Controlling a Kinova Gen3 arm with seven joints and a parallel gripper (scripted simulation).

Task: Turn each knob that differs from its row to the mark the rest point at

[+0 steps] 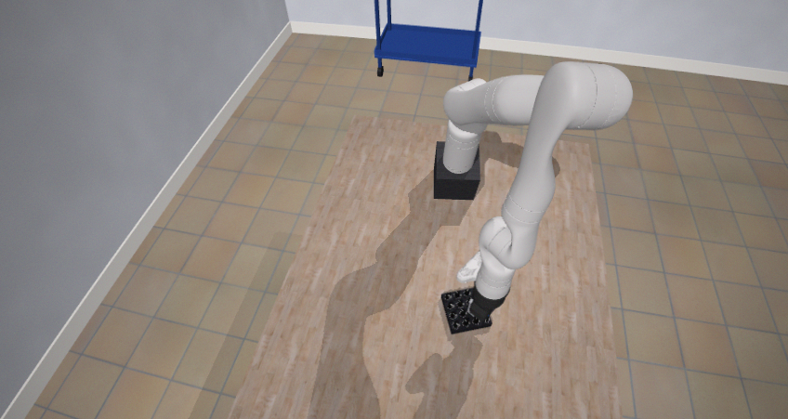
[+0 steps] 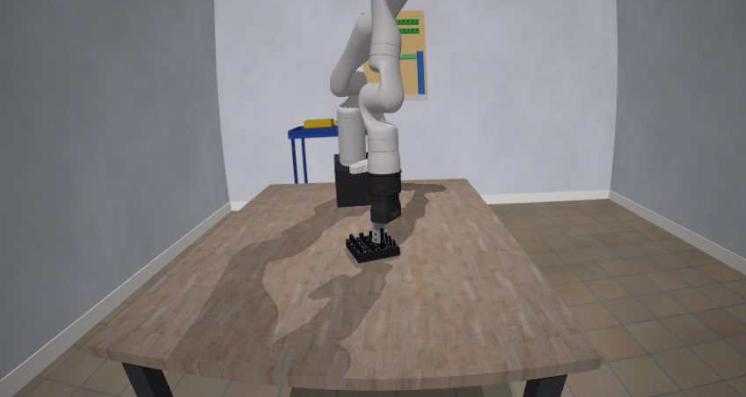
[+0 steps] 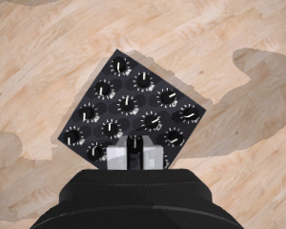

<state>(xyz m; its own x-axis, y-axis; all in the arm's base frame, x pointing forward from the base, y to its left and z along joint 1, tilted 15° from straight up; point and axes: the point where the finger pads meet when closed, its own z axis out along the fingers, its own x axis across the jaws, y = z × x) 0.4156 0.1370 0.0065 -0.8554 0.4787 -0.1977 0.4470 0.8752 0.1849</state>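
Observation:
The black knob box [image 1: 469, 330] [image 2: 374, 257] [image 3: 187, 130] stands on the table. In the wrist view its rear side faces upper left and the names lie lower right of the knobs. My gripper [image 1: 469, 308] [image 2: 376, 240] [image 3: 134, 147] points down and is shut on knob C2 [image 3: 134, 142], whose line runs up the picture. Knobs C3 [image 3: 151, 121] and C4 [image 3: 168, 97] point to the upper right. The row A lines point down the picture, those of row B roughly up. Knob D3 [image 3: 173, 137] and knob D4 [image 3: 190, 114] show slanted lines. C1, D1 and D2 are largely hidden.
Neighbouring knobs stand close around the fingers. The wooden table [image 1: 531, 360] [image 2: 449, 309] carries the arm's black base [image 1: 456, 188] [image 2: 349, 188] behind the box. A blue cart [image 1: 428, 45] stands beyond the table.

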